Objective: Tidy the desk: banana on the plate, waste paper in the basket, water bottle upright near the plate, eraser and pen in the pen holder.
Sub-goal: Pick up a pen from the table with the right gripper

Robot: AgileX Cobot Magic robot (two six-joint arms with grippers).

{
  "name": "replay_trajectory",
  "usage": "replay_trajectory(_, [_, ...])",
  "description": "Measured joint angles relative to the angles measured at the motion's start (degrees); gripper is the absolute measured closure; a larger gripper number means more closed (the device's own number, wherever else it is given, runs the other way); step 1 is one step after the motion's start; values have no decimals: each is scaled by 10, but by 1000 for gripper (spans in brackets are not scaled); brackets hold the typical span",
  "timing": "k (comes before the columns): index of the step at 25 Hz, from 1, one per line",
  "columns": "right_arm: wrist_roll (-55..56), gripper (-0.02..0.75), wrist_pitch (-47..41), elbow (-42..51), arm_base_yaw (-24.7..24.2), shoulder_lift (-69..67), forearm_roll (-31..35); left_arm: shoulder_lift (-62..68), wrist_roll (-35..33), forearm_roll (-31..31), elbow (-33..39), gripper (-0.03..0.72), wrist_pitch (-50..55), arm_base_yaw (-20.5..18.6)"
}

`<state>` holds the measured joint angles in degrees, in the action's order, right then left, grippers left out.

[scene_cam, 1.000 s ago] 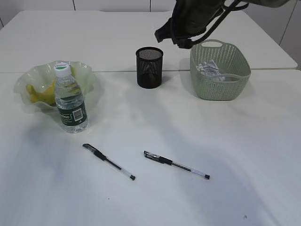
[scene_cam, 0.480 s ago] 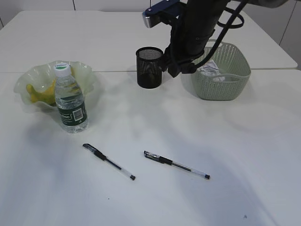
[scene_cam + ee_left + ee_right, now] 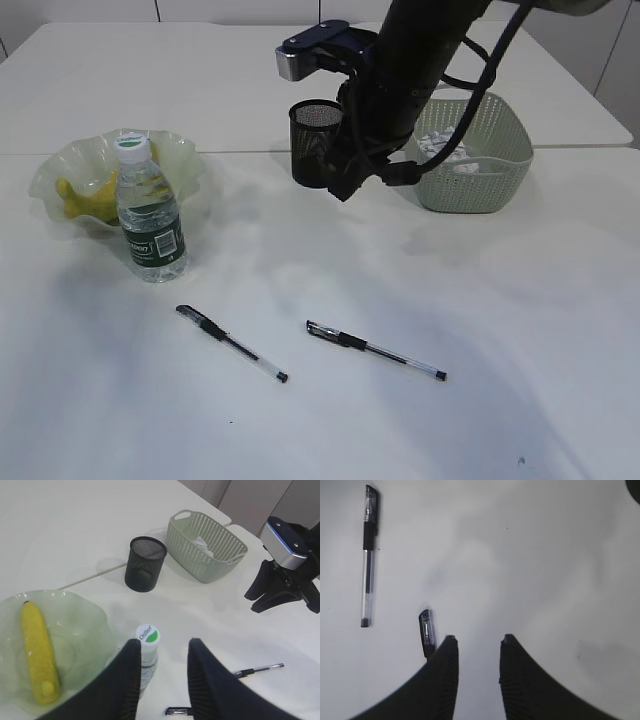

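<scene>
Right gripper (image 3: 345,187) hangs in the air with its fingers (image 3: 445,680) spread apart and nothing between them — in the exterior view it sits in front of the black mesh pen holder (image 3: 314,140) and beside the green basket (image 3: 470,150), which has crumpled waste paper (image 3: 440,145) inside. Below it two pens lie well apart on the white table (image 3: 520,330): one (image 3: 375,350) to the right, another (image 3: 231,343) to the left. Left gripper (image 3: 162,677) is also parted and empty — it hangs well back from the upright water bottle (image 3: 150,210), which stands just beside the plate (image 3: 50,175) holding the banana (image 3: 37,652).
</scene>
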<state>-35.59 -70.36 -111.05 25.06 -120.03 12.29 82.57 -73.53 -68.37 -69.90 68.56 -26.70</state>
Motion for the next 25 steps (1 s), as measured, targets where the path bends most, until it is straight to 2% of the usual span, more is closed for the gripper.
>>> replay_trajectory(8, [30, 525, -1, -1, 0, 0, 7, 0, 5, 1, 0, 473, 0, 0])
replay_trajectory(16, [150, 526, -1, -2, 0, 0, 7, 0, 7, 15, 0, 473, 1, 0])
replay_trajectory(20, [150, 525, -1, -2, 0, 0, 7, 0, 10, 16, 0, 473, 1, 0])
replay_trajectory(25, [93, 525, -2, 7, 0, 0, 7, 0, 19, 14, 0, 473, 1, 0])
